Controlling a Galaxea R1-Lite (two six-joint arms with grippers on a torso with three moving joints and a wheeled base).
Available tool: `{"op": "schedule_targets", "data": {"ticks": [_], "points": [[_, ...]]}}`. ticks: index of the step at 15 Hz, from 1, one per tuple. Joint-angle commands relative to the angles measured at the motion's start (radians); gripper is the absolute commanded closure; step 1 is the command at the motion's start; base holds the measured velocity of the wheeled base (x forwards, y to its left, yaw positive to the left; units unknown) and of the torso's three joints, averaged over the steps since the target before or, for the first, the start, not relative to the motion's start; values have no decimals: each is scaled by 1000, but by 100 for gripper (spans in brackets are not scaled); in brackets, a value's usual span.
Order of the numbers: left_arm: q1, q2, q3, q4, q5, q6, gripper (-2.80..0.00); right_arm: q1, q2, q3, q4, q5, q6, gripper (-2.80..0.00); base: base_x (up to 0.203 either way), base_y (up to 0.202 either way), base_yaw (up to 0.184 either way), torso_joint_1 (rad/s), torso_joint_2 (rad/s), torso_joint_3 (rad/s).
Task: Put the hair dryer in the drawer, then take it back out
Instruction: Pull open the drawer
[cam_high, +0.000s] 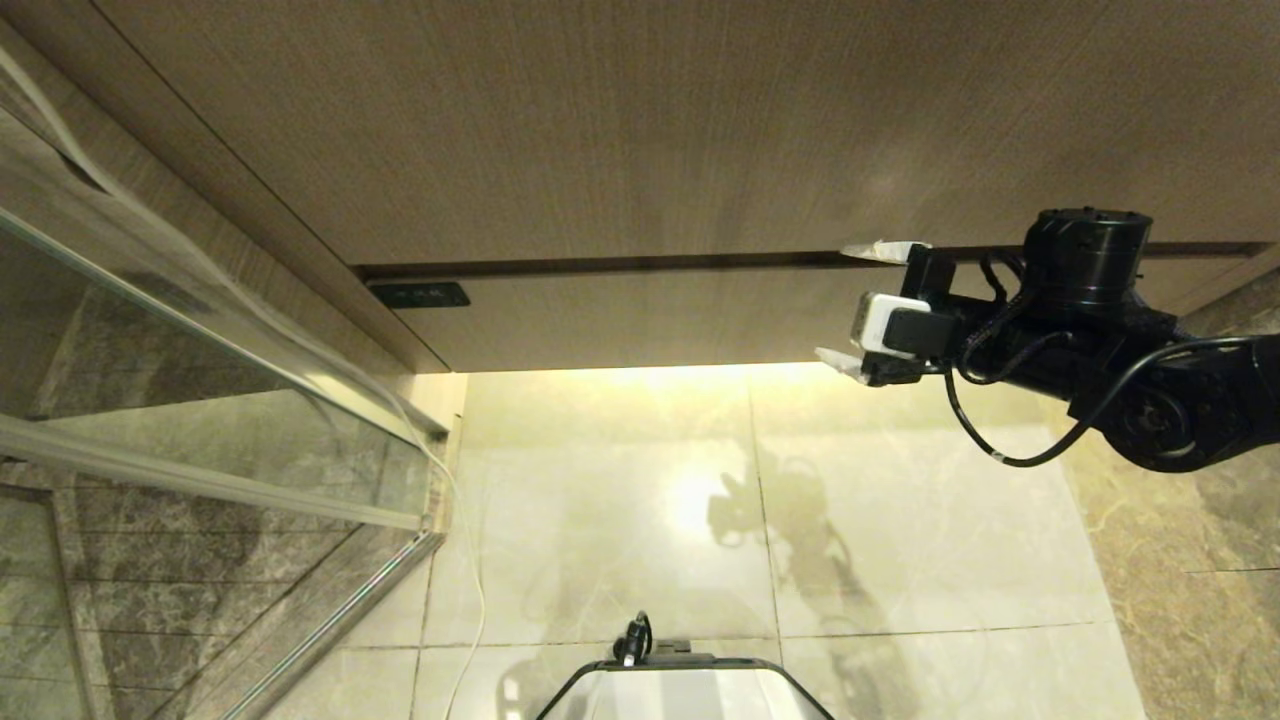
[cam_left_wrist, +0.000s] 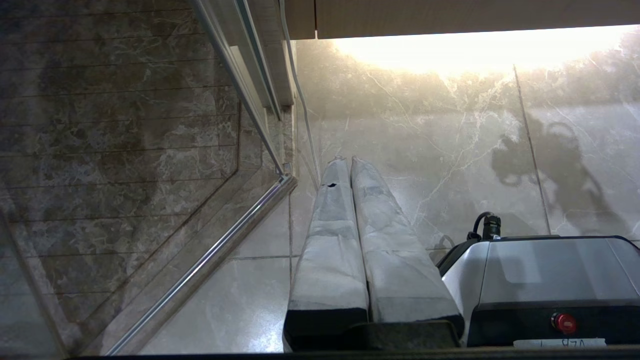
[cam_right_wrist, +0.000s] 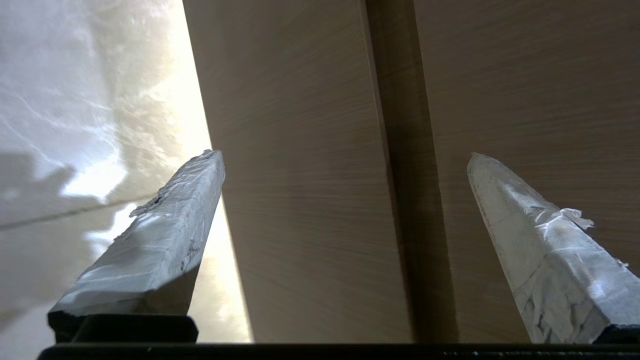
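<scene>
Right gripper (cam_high: 850, 305) 2 fingers (cam_right_wrist: 165, 240) spread wide, empty, before 1 closed drawer (cam_high: 640, 320), left gripper (cam_left_wrist: 347, 162) fingers together, empty

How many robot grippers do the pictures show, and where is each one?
2. The right gripper is at the drawer front, jaws open. The left gripper, jaws shut, is parked over the floor beside the robot's base.

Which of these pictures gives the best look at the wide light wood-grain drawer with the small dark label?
The head view: the closed wood-grain drawer shows its whole front with the dark label at its corner. The right wrist view shows only a close strip of its front between the open right gripper's fingers. The left wrist view shows just an edge.
</scene>
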Motion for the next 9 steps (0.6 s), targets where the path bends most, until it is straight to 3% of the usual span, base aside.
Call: {"op": "schedule_targets", "data": {"ticks": [1,6,9], "points": [[0,0,0,0,0,0,0,-16,8,-8,-5,26,-52,-280,0,0,0,0,0,0],[0,0,0,0,0,0,0,-29,15,-10,24,-10,-94,-280,0,0,0,0,0,0],[-1,-1,1,0,0,0,0,-29,-1,-15,201,-138,-112,-280,0,0,0,0,0,0]]}}
